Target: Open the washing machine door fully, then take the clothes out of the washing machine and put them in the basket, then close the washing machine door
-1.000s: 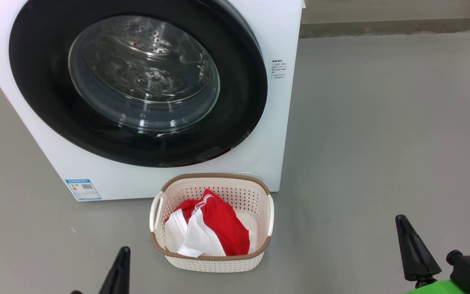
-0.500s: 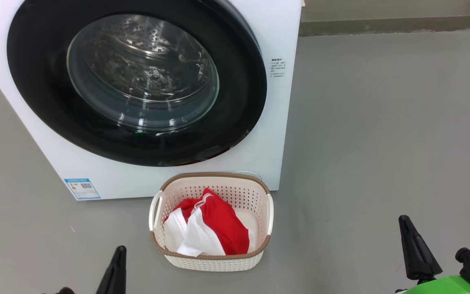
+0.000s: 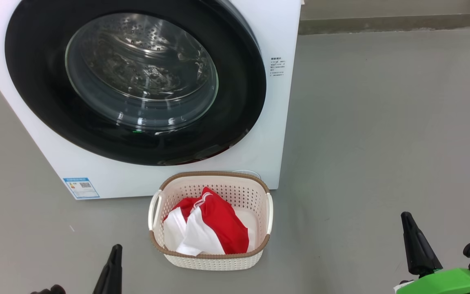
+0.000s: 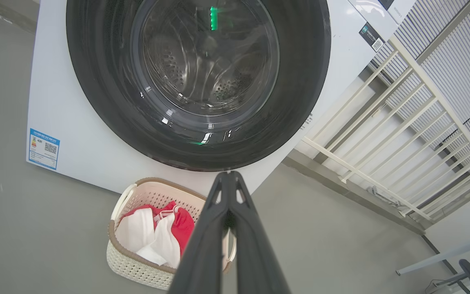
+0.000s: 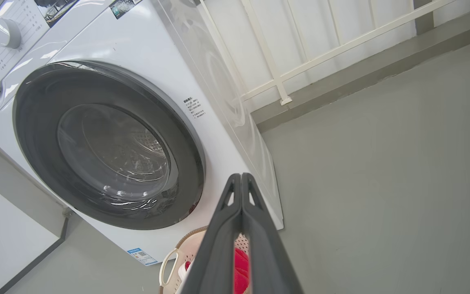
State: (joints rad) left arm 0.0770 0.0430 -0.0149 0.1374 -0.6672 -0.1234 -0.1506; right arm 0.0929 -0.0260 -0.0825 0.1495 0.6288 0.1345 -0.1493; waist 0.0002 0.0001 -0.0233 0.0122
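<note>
Keeping left gripper (image 4: 229, 176) pinched fully shut and carrying nothing; keeping right gripper (image 5: 241, 177) pressed shut likewise, also empty. Finding the clothes (image 3: 208, 228) lying in a red and white heap inside the basket (image 3: 214, 175), standing on the grey floor (image 3: 382, 122) just in front of the washing machine (image 3: 276, 32) and below the washing machine door (image 3: 35, 81). Reading that door as closed against the white front, with bare steel drum showing through the glass. Noticing, against a second ago, both grippers drifting slightly toward the sides of the head view, left outward, right likewise, while allowing for a slight shift of the whole picture, hence some camera motion. Judging all three steps done, and taking this drift as arms backing off to rest, not starting anything new.
</note>
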